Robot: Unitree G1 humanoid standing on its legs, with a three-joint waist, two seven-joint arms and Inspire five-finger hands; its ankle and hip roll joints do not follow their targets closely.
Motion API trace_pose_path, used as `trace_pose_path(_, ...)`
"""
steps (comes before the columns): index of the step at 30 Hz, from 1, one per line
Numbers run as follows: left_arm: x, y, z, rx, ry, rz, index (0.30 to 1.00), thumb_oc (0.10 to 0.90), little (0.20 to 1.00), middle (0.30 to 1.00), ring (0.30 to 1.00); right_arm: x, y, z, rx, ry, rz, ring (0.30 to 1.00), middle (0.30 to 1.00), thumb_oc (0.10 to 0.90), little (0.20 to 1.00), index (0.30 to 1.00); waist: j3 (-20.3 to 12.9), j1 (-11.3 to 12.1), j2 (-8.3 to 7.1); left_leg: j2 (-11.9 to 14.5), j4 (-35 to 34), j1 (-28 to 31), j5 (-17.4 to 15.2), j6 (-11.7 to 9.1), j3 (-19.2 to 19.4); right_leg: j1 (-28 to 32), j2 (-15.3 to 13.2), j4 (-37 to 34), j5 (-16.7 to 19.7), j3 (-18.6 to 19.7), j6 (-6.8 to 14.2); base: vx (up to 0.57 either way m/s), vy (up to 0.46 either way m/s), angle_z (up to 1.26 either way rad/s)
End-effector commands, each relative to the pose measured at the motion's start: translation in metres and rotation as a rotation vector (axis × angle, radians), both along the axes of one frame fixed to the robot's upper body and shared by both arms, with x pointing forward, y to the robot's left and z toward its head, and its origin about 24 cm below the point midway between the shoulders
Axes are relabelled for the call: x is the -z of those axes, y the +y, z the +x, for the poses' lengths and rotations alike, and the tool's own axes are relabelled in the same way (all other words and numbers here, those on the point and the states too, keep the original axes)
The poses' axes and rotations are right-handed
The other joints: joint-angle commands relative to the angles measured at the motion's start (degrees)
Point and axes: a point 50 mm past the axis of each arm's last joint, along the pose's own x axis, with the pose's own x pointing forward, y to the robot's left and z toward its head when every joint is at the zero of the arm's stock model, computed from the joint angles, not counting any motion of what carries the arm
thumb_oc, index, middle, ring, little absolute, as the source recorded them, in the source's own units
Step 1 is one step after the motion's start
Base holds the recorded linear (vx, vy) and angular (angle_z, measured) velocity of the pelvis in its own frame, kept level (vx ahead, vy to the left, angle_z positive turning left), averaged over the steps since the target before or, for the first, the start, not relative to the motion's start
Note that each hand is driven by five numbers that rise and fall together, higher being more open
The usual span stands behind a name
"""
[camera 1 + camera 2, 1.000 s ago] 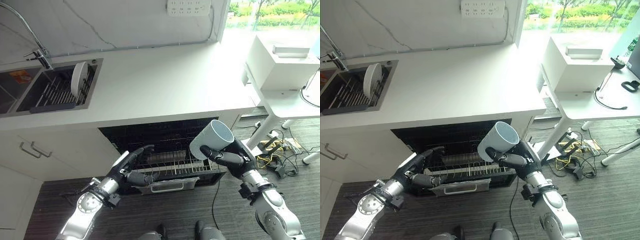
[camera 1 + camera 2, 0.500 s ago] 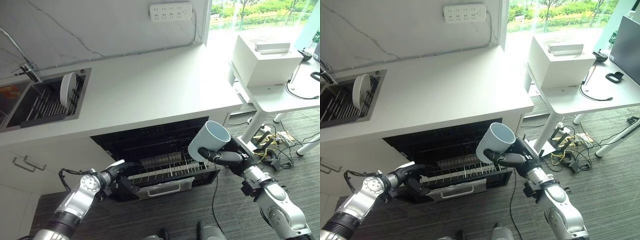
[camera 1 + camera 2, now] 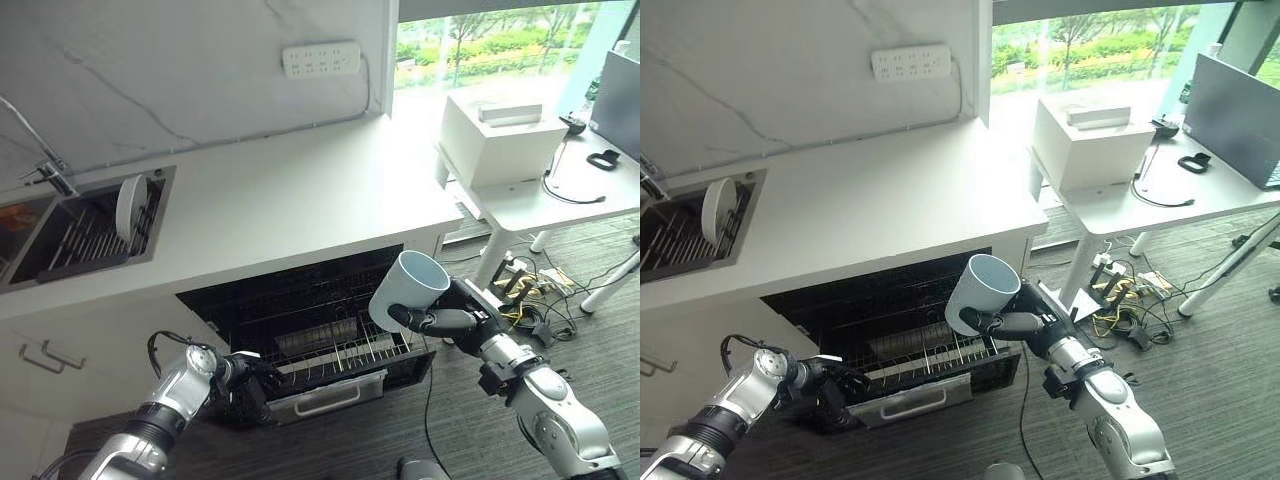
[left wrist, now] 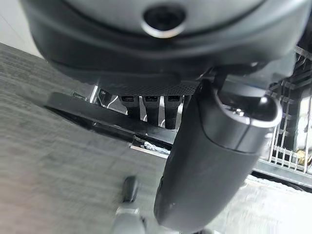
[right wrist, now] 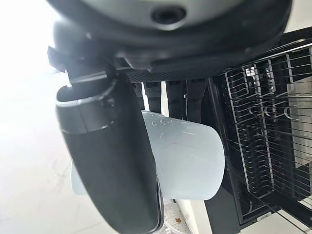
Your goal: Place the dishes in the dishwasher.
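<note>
My right hand is shut on a pale blue mug, holding it tilted in the air above the right front part of the pulled-out dishwasher rack. The right wrist view shows the mug against the palm, with the thumb across it and the wire rack beyond. My left hand is low at the rack's left front corner, touching its dark edge. In the left wrist view that edge and some wire grid lie past the hand. A white plate stands upright in the sink's drying rack.
The white counter overhangs the open dishwasher. The drawer's silver handle faces me. To the right stands a white desk with a box; its legs and loose cables are on the floor nearby. A tap rises by the sink.
The camera has shifted. My left hand has dropped from above the rack's front to its left front corner. The right hand still holds the mug in about the same place.
</note>
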Motion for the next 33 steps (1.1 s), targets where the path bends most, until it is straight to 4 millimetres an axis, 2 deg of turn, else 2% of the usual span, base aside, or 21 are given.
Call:
trace_pose_path(1, 0.025, -0.014, -0.051, 0.1, 0.459, -0.202, 0.9, 0.8, 0.9, 0.9, 0.9, -0.062, 0.017, 0.019, -0.094, -0.305, 0.048, 0.3, 0.3, 0.4, 0.3, 0.3, -0.92, 0.35, 0.05, 3.04, 4.23, 1.07, -8.09, -1.03, 2.42, -1.46, 1.33, 2.84, -4.93, 0.09, 3.33, 0.01, 0.016, -0.03)
trace_pose_path(8, 0.013, -0.018, -0.064, 0.288, 0.64, -0.2, 0.9, 0.8, 0.9, 0.9, 0.9, -0.063, 0.015, 0.021, -0.096, -0.307, 0.039, 0.3, 0.3, 0.4, 0.3, 0.3, -0.59, 0.38, 0.54, 2.79, 4.23, 0.94, -8.36, -0.88, 2.52, -1.48, 1.04, 2.84, -5.0, -0.18, 3.5, 0.0, 0.0, 0.0)
trace_pose_path(12, 0.009, -0.023, -0.06, 0.295, 0.576, -0.215, 0.9, 0.8, 0.9, 0.9, 0.9, -0.062, 0.015, 0.021, -0.093, -0.307, 0.039, 0.3, 0.3, 0.4, 0.3, 0.3, -0.53, 0.69, 0.5, 2.68, 4.23, 0.86, -8.31, -0.82, 2.39, -1.38, 0.85, 2.84, -4.98, -0.54, 3.5, 0.0, 0.0, 0.0)
trace_pose_path(14, 0.004, -0.025, -0.051, 0.251, 0.448, -0.262, 0.9, 0.8, 0.9, 0.9, 0.9, -0.062, 0.015, 0.02, -0.09, -0.307, 0.04, 0.3, 0.3, 0.4, 0.3, 0.3, -0.36, 0.9, 0.38, 2.61, 4.23, 0.97, -8.23, -0.84, 2.17, -1.11, 0.76, 2.84, -5.0, -0.78, 3.47, 0.0, 0.0, 0.0)
trace_pose_path(15, -0.009, -0.028, -0.037, 0.196, 0.295, -0.316, 0.9, 0.8, 0.9, 0.9, 0.9, -0.062, 0.012, 0.017, -0.077, -0.306, 0.041, 0.3, 0.3, 0.4, 0.3, 0.3, -0.33, 1.29, 0.28, 2.53, 4.23, 1.12, -8.42, -0.84, 1.88, -0.76, 0.64, 2.84, -5.24, -1.11, 3.55, 0.0, 0.0, 0.0)
trace_pose_path(16, -0.016, -0.029, -0.031, 0.173, 0.215, -0.345, 0.9, 0.8, 0.9, 0.9, 0.9, -0.061, 0.011, 0.017, -0.072, -0.307, 0.042, 0.3, 0.3, 0.4, 0.3, 0.3, -0.36, 1.46, 0.17, 2.55, 4.23, 0.84, -8.03, -0.88, 1.87, -0.98, 0.58, 2.84, -4.94, -1.22, 3.44, 0.02, -0.019, 0.04)
trace_pose_path(17, -0.035, -0.028, -0.02, 0.117, 0.089, -0.398, 0.9, 0.8, 0.9, 0.9, 0.9, -0.06, 0.005, 0.014, -0.056, -0.308, 0.042, 0.3, 0.3, 0.4, 0.3, 0.3, -0.32, 1.95, 0.07, 2.55, 4.23, 0.96, -8.22, -0.98, 1.56, -0.63, 0.37, 2.84, -5.14, -1.62, 3.57, 0.0, -0.023, 0.09)
trace_pose_path(20, -0.067, -0.025, -0.006, -0.019, -0.155, -0.549, 0.9, 0.8, 0.9, 0.9, 0.9, -0.056, -0.004, 0.008, -0.019, -0.314, 0.043, 0.3, 0.3, 0.4, 0.3, 0.3, -0.23, 2.93, -0.25, 2.51, 4.23, 0.75, -7.96, -1.05, 1.1, -0.49, -0.03, 2.84, -5.0, -2.27, 3.59, 0.01, -0.019, 0.15)
trace_pose_path(24, -0.095, -0.012, 0.003, -0.2, -0.454, -0.75, 0.9, 0.8, 0.9, 0.9, 0.9, -0.054, -0.01, 0.005, 0.02, -0.322, 0.03, 0.3, 0.3, 0.4, 0.3, 0.3, -0.13, 4.01, -0.54, 2.67, 4.23, 0.21, -7.1, -1.27, 0.53, -0.55, -0.45, 2.84, -4.79, -2.89, 3.4, 0.0, -0.003, 0.2)
trace_pose_path(28, -0.13, 0.017, 0.007, -0.368, -0.87, -0.86, 0.9, 0.8, 0.9, 0.9, 0.9, -0.06, -0.017, 0.009, 0.066, -0.349, -0.015, 0.3, 0.3, 0.4, 0.3, 0.3, -0.31, 5.83, -1.19, 2.7, 4.23, -0.3, -6.64, -1.57, -0.6, -0.27, -1.04, 2.84, -5.24, -3.89, 3.15, 0.01, 0.009, 0.11)
trace_pose_path(30, -0.14, 0.021, 0.005, -0.435, -0.968, -0.947, 0.9, 0.8, 0.9, 0.9, 0.9, -0.062, -0.02, 0.011, 0.089, -0.363, -0.031, 0.3, 0.3, 0.4, 0.3, 0.3, -0.45, 6.43, -1.49, 2.72, 4.23, -0.64, -6.48, -1.63, -1.02, -0.35, -1.14, 2.84, -5.37, -4.16, 2.96, 0.0, -0.004, 0.1)
trace_pose_path(33, -0.143, 0.009, -0.002, -0.56, -1.063, -1.146, 0.9, 0.8, 0.9, 0.9, 0.9, -0.059, -0.019, 0.016, 0.136, -0.358, -0.077, 0.3, 0.3, 0.4, 0.3, 0.3, -0.49, 7.77, -2.44, 2.7, 4.23, -1.05, -6.51, -1.74, -1.91, -0.34, -1.35, 2.84, -5.63, -4.71, 2.53, -0.01, -0.025, 0.11)
